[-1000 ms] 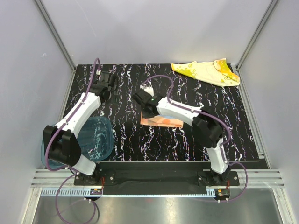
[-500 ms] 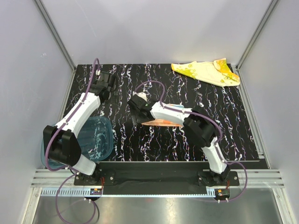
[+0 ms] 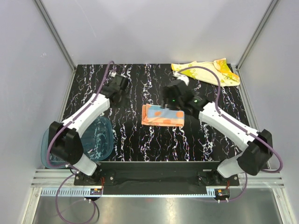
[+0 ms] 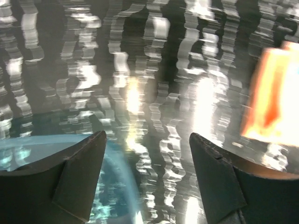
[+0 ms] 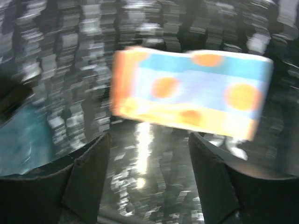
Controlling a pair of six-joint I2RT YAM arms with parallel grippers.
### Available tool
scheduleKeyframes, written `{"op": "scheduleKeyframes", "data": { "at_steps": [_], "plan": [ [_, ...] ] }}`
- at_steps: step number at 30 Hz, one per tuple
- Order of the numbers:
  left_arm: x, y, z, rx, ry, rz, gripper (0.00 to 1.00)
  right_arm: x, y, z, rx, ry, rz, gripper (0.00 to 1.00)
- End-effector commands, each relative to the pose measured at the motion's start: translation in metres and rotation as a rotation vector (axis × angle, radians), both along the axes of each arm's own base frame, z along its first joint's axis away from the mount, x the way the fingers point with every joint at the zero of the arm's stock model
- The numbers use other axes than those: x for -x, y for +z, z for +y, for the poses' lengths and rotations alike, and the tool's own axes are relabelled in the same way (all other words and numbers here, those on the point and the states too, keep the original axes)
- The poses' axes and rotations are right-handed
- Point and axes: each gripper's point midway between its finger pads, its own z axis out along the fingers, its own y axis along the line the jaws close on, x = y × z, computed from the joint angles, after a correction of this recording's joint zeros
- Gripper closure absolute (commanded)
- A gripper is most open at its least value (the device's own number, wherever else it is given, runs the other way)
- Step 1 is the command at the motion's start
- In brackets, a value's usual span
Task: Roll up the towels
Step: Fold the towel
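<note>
The orange-pink towel (image 3: 162, 115) with pale blue patches and orange dots lies as a flat folded rectangle at the table's middle. In the blurred right wrist view the same towel (image 5: 194, 91) lies just ahead of my right gripper (image 5: 148, 135), which is open and empty. From above, that gripper (image 3: 170, 99) hovers at the towel's far edge. My left gripper (image 3: 120, 87) is to the left of the towel, apart from it; its jaws (image 4: 147, 135) stand open with nothing between them. The yellow and cream towel (image 3: 205, 71) lies spread at the far right corner.
A translucent teal-blue tray (image 3: 96, 137) sits at the near left, partly under the left arm; its rim (image 4: 70, 140) shows below the left fingers. Grey walls and metal rails enclose the black marbled table (image 3: 140, 144).
My right gripper opened, let go of the orange-pink towel and swung from its left end to its far right side. My left gripper moved right, toward the towel.
</note>
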Motion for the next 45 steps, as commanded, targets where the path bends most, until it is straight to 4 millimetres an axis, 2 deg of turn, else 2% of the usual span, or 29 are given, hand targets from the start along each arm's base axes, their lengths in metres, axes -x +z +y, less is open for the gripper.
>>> {"op": "scheduleKeyframes", "data": {
  "at_steps": [1, 2, 6, 8, 9, 12, 21, 30, 35, 39, 45],
  "plan": [
    [-0.012, 0.001, -0.049, 0.133, -0.064, -0.014, 0.26, 0.001, -0.079, -0.061, 0.084, -0.153, 0.205, 0.28],
    [-0.013, -0.002, -0.059, 0.154, -0.079, -0.007, 0.27, -0.002, -0.087, -0.073, 0.101, -0.182, 0.225, 0.28],
    [-0.022, -0.021, -0.102, 0.251, -0.141, 0.030, 0.31, -0.002, -0.126, -0.095, 0.236, -0.221, 0.314, 0.30],
    [-0.024, -0.020, -0.122, 0.273, -0.184, 0.027, 0.32, -0.004, -0.139, -0.102, 0.274, -0.252, 0.344, 0.31],
    [-0.025, -0.026, -0.130, 0.277, -0.197, 0.040, 0.32, -0.006, -0.150, -0.105, 0.283, -0.267, 0.366, 0.31],
    [-0.027, -0.028, -0.149, 0.298, -0.226, 0.045, 0.32, -0.011, -0.171, -0.107, 0.286, -0.284, 0.403, 0.35],
    [-0.027, -0.031, -0.161, 0.330, -0.234, 0.053, 0.32, -0.015, -0.195, -0.119, 0.279, -0.321, 0.441, 0.41],
    [-0.033, -0.047, -0.173, 0.350, -0.247, 0.052, 0.38, 0.003, -0.223, -0.123, 0.277, -0.296, 0.503, 0.51],
    [-0.036, -0.061, -0.180, 0.349, -0.246, 0.075, 0.41, 0.010, -0.228, -0.123, 0.271, -0.288, 0.516, 0.52],
    [-0.036, -0.075, -0.178, 0.328, -0.217, 0.096, 0.44, 0.013, -0.229, -0.122, 0.269, -0.283, 0.527, 0.52],
    [-0.032, -0.094, -0.180, 0.327, -0.221, 0.130, 0.57, 0.015, -0.229, -0.122, 0.262, -0.276, 0.530, 0.53]
  ]
}}
